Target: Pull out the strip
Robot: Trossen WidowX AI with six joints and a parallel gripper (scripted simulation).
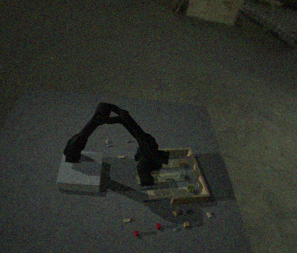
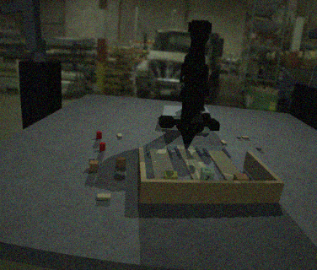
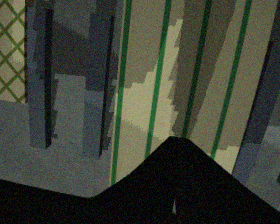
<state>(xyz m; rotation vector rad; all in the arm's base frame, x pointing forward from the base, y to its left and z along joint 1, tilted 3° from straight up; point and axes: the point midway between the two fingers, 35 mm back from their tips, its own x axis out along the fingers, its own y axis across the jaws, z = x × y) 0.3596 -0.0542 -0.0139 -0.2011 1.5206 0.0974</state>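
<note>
My gripper (image 1: 147,184) (image 2: 187,146) (image 3: 176,146) is shut, with nothing seen between its fingers. Its tips are above the near end of the middle strip (image 2: 193,162) (image 3: 137,107), which is pale with green lengthwise lines. A strip with a green lattice (image 3: 8,55) (image 2: 161,161) lies to its left in the wrist view. A third pale strip (image 2: 222,162) lies on the other side. A yellow-green cube (image 1: 190,189) (image 2: 170,174), a pale green cube (image 1: 182,176) (image 2: 206,173) and an orange block (image 2: 241,176) are at the far ends. No label is readable in this dim light.
A wooden tray (image 1: 202,178) (image 2: 211,192) walls the strips in, and low blue rails (image 3: 39,100) stand between them. Small red pieces (image 1: 137,233) (image 2: 99,135), tan blocks (image 1: 186,224) (image 2: 94,165) and a white piece (image 1: 209,214) (image 2: 104,197) lie outside the tray.
</note>
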